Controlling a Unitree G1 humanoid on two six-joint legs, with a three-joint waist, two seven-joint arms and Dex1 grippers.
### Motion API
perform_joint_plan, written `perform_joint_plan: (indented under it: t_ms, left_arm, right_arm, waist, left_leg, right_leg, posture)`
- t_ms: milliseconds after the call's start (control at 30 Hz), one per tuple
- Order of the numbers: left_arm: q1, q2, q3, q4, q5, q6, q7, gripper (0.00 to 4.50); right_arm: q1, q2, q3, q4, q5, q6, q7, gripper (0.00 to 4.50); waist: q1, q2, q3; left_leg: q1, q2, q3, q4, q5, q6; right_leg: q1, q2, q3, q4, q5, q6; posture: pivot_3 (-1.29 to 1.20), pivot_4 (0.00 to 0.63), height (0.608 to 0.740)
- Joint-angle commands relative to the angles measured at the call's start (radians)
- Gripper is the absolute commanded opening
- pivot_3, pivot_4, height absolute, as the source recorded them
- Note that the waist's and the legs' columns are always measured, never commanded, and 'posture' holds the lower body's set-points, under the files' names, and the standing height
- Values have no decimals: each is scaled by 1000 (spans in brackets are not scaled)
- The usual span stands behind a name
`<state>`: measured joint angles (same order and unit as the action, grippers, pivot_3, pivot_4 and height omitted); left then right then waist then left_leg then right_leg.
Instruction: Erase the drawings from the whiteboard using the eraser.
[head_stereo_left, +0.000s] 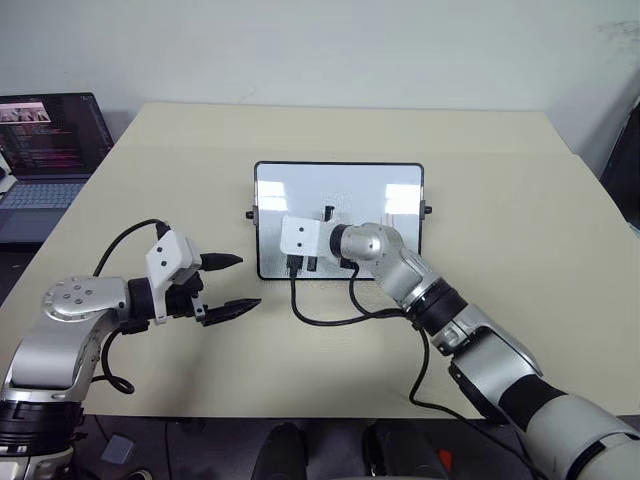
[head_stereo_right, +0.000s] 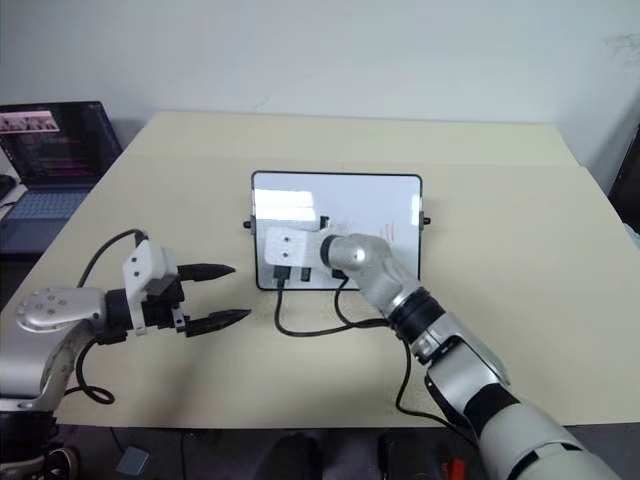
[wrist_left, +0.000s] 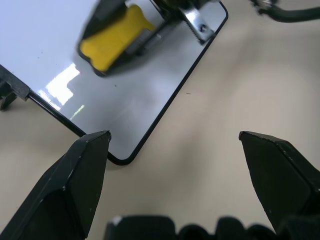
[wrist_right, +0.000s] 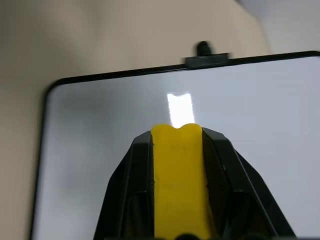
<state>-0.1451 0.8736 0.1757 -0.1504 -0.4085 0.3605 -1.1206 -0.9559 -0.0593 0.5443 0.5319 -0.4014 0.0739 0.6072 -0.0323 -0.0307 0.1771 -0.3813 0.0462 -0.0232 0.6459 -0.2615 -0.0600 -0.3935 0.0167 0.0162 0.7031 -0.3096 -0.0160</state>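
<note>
Right wrist view, eraser (wrist_right: 177, 180) clamped, pincer (wrist_right: 176, 150) hiding whiteboard (wrist_right: 100, 130) centre

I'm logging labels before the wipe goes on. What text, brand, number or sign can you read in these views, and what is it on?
None can be read.
laptop screen: rows of coloured text, too small to read.
whiteboard: faint red drawings, marks, not letters.
eraser, clamped in the right tool: plain yellow, no print.
</note>
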Motion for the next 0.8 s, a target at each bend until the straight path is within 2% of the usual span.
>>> perform_joint_plan:
  t_ms: [33, 100, 200, 333, 500, 600, 800]
  left_arm:
    - [8, 18, 31, -15, 0, -15, 9, 4500]
    - [16, 20, 37, -19, -1, -13, 12, 4500]
    - [29, 22, 42, -26, -2, -14, 15, 4500]
    - [36, 23, 45, -34, -5, -13, 23, 4500]
    - [22, 20, 35, -30, -5, -14, 23, 4500]
    - [-3, 14, 22, -27, -5, -18, 20, 4500]
    - [-27, -4, 2, -47, -14, -18, 21, 4500]
  right_arm:
    - [-44, 38, -23, 61, -23, -49, -120, 994]
    - [-76, 61, -38, 111, -30, -86, -191, 994]
    - [-86, 75, -30, 153, -15, -95, -164, 994]
    - [-25, 42, 28, 114, -10, -32, 30, 994]
    - [-46, 48, -68, 60, 17, -67, -102, 994]
    - [41, 28, -126, -142, 116, 12, -4, 994]
    - [275, -48, -212, -678, 283, 353, 126, 994]
  waist:
    - [-2, 0, 0]
    - [-6, 0, 0]
    - [-6, 0, 0]
    - [-4, 0, 0]
    - [-1, 0, 0]
    - [5, 0, 0]
    - [3, 0, 0]
  left_leg:
    - [0, 0, 0, 0, 0, 0]
    - [0, 1, 0, 0, 0, 0]
    - [-1, 1, 0, 0, 0, 0]
    - [-1, 0, 0, -1, 0, 0]
    - [-1, 0, 0, 0, 0, 0]
    - [-2, 0, -1, 0, 0, 0]
    - [-12, 0, -1, -1, -1, 0]
  right_leg:
    - [-1, 0, 0, 0, 0, 0]
    - [-2, 0, 0, 1, 0, 0]
    - [-2, 0, 0, 1, 0, 0]
    - [-2, 0, 0, -1, 0, 0]
    - [-1, 0, 0, 0, 0, 0]
    - [-1, 0, -1, 0, 0, 0]
    - [-7, 0, -1, -6, 0, 0]
  posture:
    - [0, 150, 740]
    - [0, 150, 740]
    - [0, 150, 740]
    - [0, 150, 740]
    - [0, 150, 740]
    - [0, 150, 740]
    - [0, 150, 740]
